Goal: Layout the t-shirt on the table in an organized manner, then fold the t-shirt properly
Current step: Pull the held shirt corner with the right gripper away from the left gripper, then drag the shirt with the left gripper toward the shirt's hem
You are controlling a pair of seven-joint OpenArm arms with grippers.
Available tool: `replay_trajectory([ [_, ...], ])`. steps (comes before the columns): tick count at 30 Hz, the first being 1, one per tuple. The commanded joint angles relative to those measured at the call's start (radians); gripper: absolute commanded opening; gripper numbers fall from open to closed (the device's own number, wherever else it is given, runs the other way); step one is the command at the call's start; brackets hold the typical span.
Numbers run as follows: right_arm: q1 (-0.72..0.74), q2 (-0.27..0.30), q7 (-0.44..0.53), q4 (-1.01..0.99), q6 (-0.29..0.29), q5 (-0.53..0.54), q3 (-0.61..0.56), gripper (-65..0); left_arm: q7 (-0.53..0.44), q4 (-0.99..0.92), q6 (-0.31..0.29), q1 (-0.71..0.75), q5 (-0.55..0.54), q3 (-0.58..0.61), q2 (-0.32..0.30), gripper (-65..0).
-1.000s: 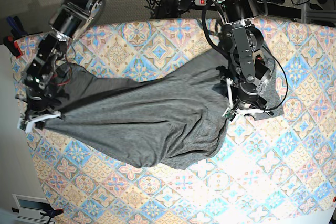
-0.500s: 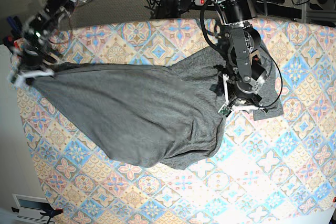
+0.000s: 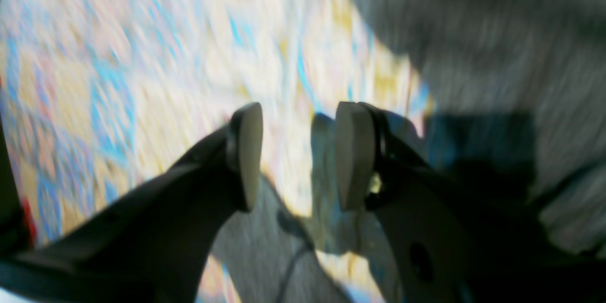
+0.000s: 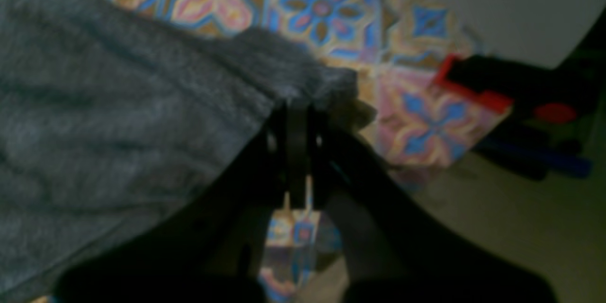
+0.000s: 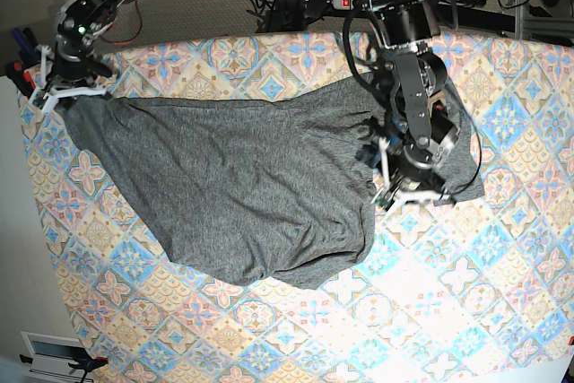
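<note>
Since the earlier base frames the right gripper [image 5: 65, 94] had swung from low on the table's left edge up to the far-left corner, dragging the t-shirt [image 5: 242, 186] w/ it, so the cloth lay wider and flatter than before. At far left in base view that gripper was clamped tight on a bunched corner of the shirt; right wrist view showed the jaws pinched together w/ grey knit [image 4: 118, 118] gathered at the tips, well above the table [image 4: 322, 14] near its edge. Mid-frame the shirt spread across the patterned table [image 5: 466, 329], lower hem sagging in a rounded lobe. To the right, the left gripper [image 5: 408, 187] sat over the shirt's right end; left wrist view, blurred, showed its pads [image 3: 248, 151] apart w/ nothing between them, tablecloth in the gap, grey fabric [image 3: 497, 33] beside.
</note>
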Motion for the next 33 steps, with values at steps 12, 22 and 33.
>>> replay_trajectory([
  [12,-0.057,0.013,0.027,0.021,-0.109,0.0,0.018,-65.0,-0.076,-0.31,0.009,-0.27,-0.011,0.015,0.042,-39.7],
  [22,-0.054,0.013,0.027,0.017,-0.109,0.0,0.018,-65.0,-0.076,-0.498,0.009,-0.261,-0.001,0.009,0.026,-40.0],
  [33,-0.052,0.014,0.023,0.013,-0.109,0.0,0.018,-65.0,-0.076,-0.495,0.009,-0.014,-0.01,0.009,-0.214,-40.0],
])
